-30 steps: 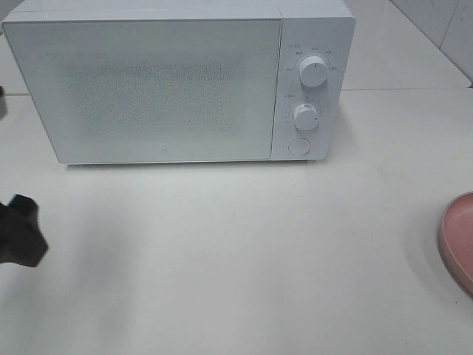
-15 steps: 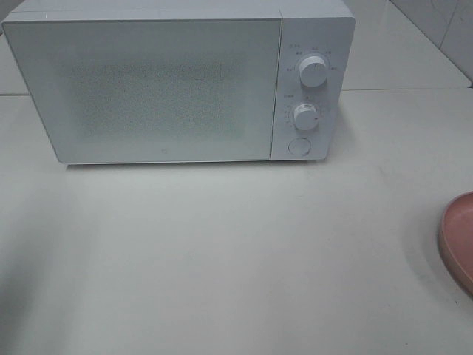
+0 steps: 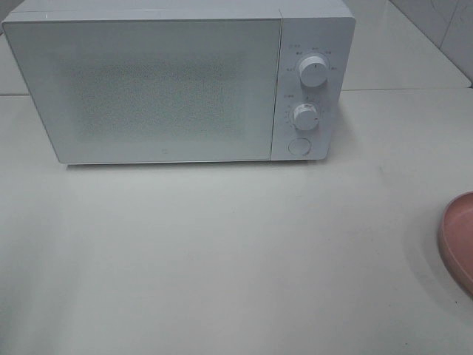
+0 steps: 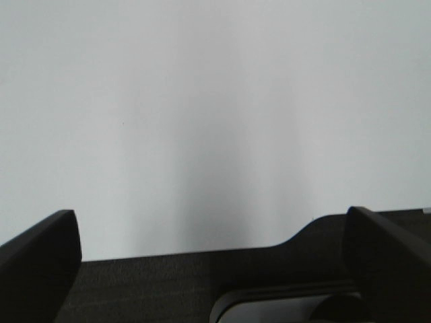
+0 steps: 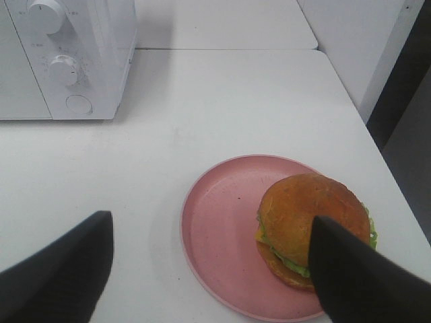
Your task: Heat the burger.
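Note:
The burger [image 5: 306,212], with a glossy brown bun and green lettuce, sits on the right part of a round pink plate [image 5: 222,269] on the white table. My right gripper [image 5: 210,229] hangs open above the plate, and one finger [image 5: 350,276] covers the burger's near side. The exterior high view shows only the plate's rim [image 3: 458,240] at the right edge, and neither gripper. My left gripper [image 4: 209,222] is open over bare white table with nothing between its fingers.
A white microwave [image 3: 162,89] stands at the back with its door closed. Two knobs [image 3: 313,70] [image 3: 304,116] and a round button [image 3: 298,146] are on its right panel. The table's right edge [image 5: 377,155] runs close to the plate.
The dark part of the left arm seen at the exterior view's left edge one second ago has withdrawn out of that view. The microwave and plate have not moved.

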Controlling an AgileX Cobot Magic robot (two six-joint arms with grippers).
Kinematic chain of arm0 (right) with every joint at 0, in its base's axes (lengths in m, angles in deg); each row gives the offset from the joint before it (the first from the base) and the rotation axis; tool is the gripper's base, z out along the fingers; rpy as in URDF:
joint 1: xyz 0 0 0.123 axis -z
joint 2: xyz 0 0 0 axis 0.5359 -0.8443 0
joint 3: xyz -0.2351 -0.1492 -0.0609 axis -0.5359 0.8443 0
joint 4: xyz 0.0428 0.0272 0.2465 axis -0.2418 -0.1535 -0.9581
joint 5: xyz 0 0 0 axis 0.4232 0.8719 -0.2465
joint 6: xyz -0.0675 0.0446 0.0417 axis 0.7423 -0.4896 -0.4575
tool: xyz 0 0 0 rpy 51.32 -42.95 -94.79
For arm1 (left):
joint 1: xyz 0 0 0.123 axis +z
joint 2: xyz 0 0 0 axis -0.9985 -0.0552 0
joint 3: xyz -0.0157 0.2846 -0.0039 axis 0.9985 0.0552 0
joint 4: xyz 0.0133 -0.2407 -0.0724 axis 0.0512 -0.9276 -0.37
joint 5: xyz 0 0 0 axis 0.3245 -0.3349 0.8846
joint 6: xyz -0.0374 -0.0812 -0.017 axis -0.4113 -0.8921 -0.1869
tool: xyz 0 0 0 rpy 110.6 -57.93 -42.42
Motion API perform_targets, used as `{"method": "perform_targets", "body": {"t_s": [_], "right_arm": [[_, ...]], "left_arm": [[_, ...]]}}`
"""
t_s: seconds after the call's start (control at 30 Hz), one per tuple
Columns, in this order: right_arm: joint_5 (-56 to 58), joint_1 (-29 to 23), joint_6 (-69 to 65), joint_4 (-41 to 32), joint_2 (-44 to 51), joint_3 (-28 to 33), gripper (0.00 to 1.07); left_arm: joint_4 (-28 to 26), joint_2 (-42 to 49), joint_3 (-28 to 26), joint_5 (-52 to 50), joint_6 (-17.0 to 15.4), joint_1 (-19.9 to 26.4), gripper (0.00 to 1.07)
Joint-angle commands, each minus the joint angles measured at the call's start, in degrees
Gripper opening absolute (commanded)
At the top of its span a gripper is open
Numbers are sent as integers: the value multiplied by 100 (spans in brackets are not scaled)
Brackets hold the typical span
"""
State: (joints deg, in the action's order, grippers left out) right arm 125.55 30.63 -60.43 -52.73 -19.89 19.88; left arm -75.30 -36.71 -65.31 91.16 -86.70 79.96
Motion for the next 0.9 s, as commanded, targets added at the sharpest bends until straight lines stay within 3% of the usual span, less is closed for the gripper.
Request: {"method": "perform_targets", "body": {"t_s": [0.03, 0.33, 0.53, 0.67, 0.9], "right_arm": [[0, 29, 86, 11, 143, 6, 75], [0, 29, 86, 11, 143, 6, 75], [0, 29, 86, 11, 143, 6, 75], [0, 29, 86, 11, 143, 6, 75], [0, 23, 92, 11, 138, 6, 75]], "left_arm": [[6, 390, 29, -80, -6, 11, 98], [-132, 1833, 29, -92, -6, 29, 98], [-132, 2945, 29, -92, -6, 619, 98], [-143, 2951, 40, -97, -6, 854, 98], [-143, 2991, 40, -97, -11, 877, 98]]}}
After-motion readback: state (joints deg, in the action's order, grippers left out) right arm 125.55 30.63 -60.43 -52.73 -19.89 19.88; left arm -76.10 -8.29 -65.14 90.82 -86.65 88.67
